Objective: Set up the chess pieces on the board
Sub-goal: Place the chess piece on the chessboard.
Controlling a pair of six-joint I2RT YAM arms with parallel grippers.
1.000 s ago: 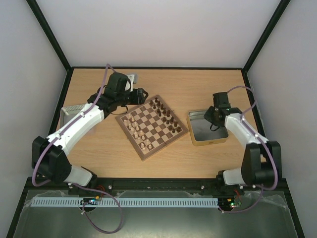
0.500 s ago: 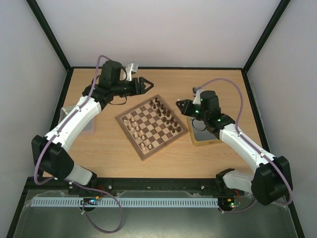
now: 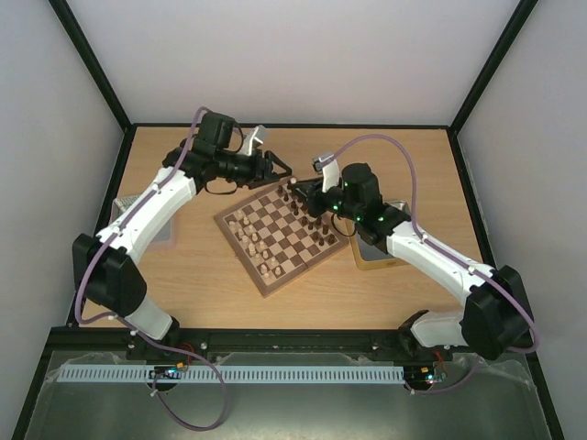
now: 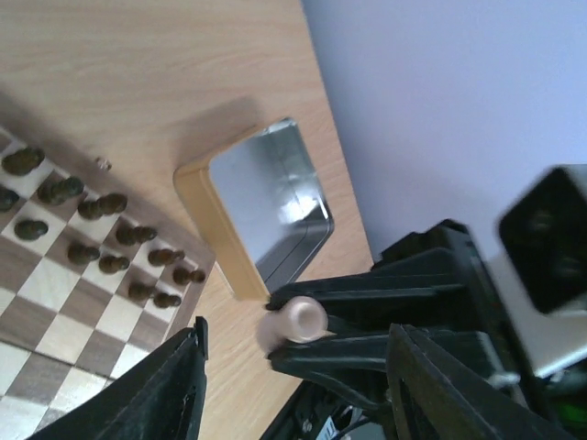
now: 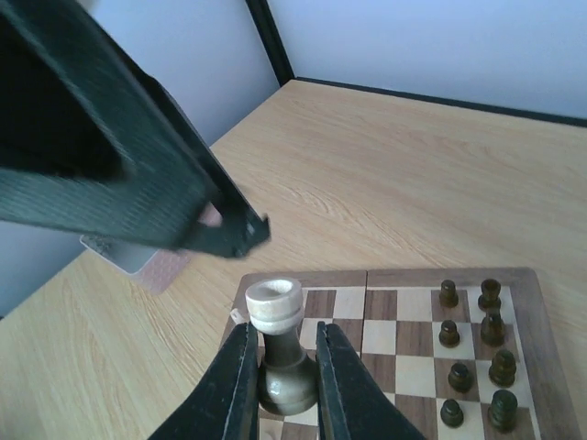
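The board lies mid-table, with cream chess pieces along its left edge and dark chessmen along its right edge. My right gripper is shut on one cream chess piece with a cupped top and holds it above the board's far corner. In the right wrist view the gripper grips the piece round its stem over the board. My left gripper is open right beside it. In the left wrist view its gripper gapes around the held piece.
An open metal tin stands right of the board, also in the left wrist view. A grey lid-like tray lies at the far left, partly under my left arm. Black frame posts and pale walls bound the table.
My right arm swung left from the tin to the board's far corner with the cream piece. My left gripper moved right towards it and now stands open beside the piece.
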